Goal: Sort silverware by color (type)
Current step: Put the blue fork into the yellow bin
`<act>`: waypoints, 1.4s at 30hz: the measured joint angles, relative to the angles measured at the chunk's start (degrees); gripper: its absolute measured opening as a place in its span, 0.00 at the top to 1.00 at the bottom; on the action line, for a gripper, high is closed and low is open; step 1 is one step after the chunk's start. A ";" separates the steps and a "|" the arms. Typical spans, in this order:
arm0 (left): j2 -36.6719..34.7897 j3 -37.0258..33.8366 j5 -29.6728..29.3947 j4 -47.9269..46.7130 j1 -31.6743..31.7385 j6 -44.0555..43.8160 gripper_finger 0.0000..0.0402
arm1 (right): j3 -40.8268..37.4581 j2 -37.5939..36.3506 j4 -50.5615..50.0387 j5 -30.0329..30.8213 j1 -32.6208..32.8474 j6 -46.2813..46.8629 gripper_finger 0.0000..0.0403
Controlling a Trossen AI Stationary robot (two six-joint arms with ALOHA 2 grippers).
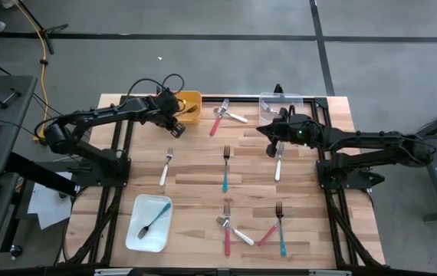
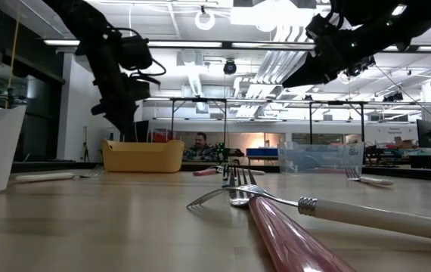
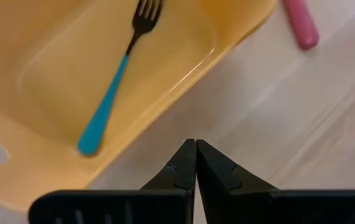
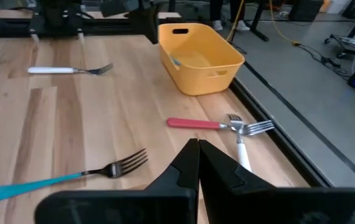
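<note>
The silverware lies spread over the wooden table. A teal fork [image 3: 112, 93] lies flat on the floor of the yellow bin [image 1: 190, 102] at the far edge. My left gripper [image 3: 195, 149] is shut and empty, hanging just on the near side of that bin [image 1: 179, 127]. My right gripper [image 4: 197, 147] is also shut and empty. It hovers near the clear bin [image 1: 280, 106], above a white fork [image 1: 278, 165]. A red fork [image 4: 196, 124] and a white fork [image 4: 243, 148] cross beside the yellow bin. Another teal fork [image 1: 225, 170] lies mid-table.
A white tray [image 1: 136, 230] at the near left holds a teal fork [image 1: 154, 220]. A white fork [image 1: 166, 166] lies left of centre. Red, white and teal forks [image 1: 253, 228] cluster at the near edge. Bare wood shows between the two arms.
</note>
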 joint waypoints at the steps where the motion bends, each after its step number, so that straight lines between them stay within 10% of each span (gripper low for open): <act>1: 0.12 0.00 0.61 -0.54 0.32 0.20 0.99 | 0.00 0.00 0.09 0.01 -0.33 -0.09 1.00; 30: 0.10 -14.12 4.49 32.14 -0.23 2.77 1.00 | 0.02 0.00 2.24 6.48 -2.98 10.17 1.00; 42: 0.10 -14.12 8.49 30.35 1.13 2.60 1.00 | 0.04 0.00 2.37 8.38 -4.26 11.71 1.00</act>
